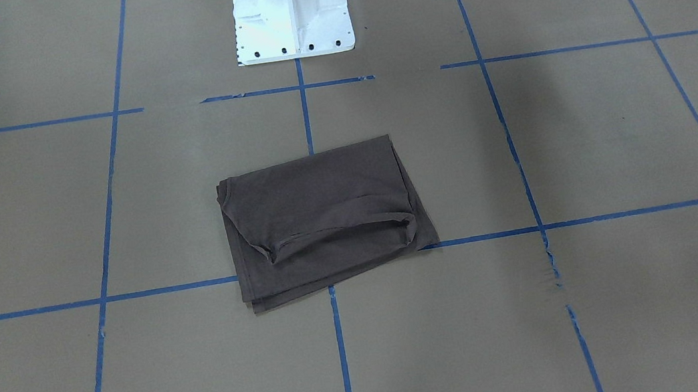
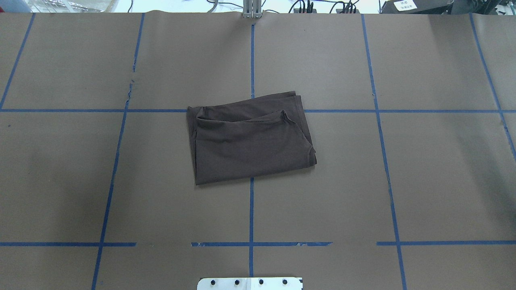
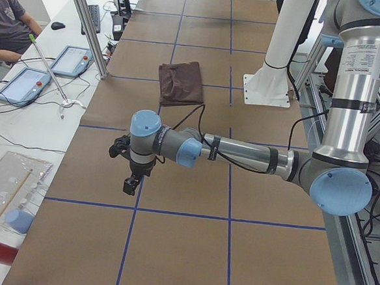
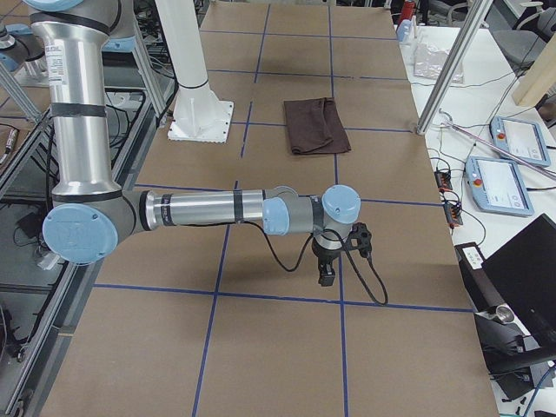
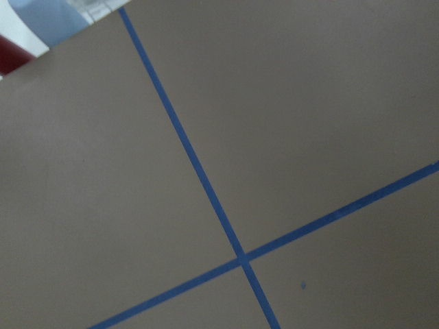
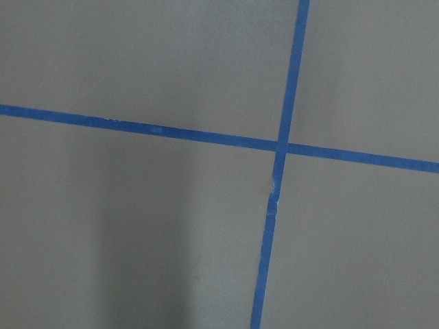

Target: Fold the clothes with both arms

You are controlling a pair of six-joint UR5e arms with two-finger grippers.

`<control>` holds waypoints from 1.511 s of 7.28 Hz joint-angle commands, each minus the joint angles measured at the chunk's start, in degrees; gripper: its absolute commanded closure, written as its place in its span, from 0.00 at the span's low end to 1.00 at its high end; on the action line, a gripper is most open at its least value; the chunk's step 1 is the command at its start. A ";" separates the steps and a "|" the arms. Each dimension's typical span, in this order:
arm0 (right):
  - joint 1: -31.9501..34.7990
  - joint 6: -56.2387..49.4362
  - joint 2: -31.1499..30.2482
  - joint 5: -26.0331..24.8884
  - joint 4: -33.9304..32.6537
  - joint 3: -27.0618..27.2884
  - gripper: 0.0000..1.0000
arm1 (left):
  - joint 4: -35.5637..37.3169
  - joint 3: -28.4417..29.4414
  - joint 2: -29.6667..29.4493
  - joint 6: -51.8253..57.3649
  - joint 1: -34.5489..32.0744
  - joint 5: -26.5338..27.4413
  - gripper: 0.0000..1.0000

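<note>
Where the shirt lies: the shirt (image 1: 325,219) sits mid-table (image 2: 403,181), in front of the white base (image 1: 291,14), across a crossing of blue tape lines, with neither arm touching it.
Shirt shape: a compact, layered rectangle with no sleeve sticking out; one rolled hem makes a ridge on top, and lower layers peek out along one edge.
Left arm: the left gripper (image 3: 130,184) hangs above bare table, well apart from the shirt; I cannot tell whether its fingers are open or closed.
Right arm: the right gripper (image 4: 327,274) hangs likewise toward the other end; the state of its fingers cannot be told either.
Progress: the folding looks done or nearly so; at most the uneven edges need squaring.
</note>
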 commanded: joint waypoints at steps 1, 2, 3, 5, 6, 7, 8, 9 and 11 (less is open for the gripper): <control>0.45 0.13 -1.52 0.61 0.09 -0.04 0.00 | 11.09 -2.37 0.54 4.55 -3.93 -3.05 0.00; 2.02 0.13 -1.87 1.48 0.09 -0.39 0.00 | 11.19 0.16 1.68 12.16 -5.27 -7.34 0.00; 3.95 0.04 -1.88 2.88 0.09 -1.52 0.00 | 10.49 2.18 2.39 15.72 -5.98 -8.00 0.00; 7.29 -0.13 -2.23 3.86 0.09 -2.59 0.00 | 10.22 1.85 1.96 15.06 -5.99 -7.74 0.00; 9.92 -0.22 -3.10 3.69 0.18 -2.15 0.00 | 10.22 2.11 1.52 14.53 -5.99 -7.74 0.00; 11.95 -0.48 -3.11 3.69 0.18 -2.06 0.00 | 10.13 1.86 1.52 11.74 -5.99 -7.74 0.00; 12.58 -0.14 -2.58 3.60 -0.08 -0.67 0.00 | 10.13 1.77 1.52 10.58 -5.99 -7.83 0.00; 12.58 -0.14 -2.93 4.04 -0.26 0.21 0.00 | 10.13 1.77 1.52 10.57 -5.99 -7.91 0.00; 12.58 0.13 -3.19 4.04 -0.61 1.72 0.00 | 10.13 1.85 1.61 10.65 -5.99 -7.92 0.00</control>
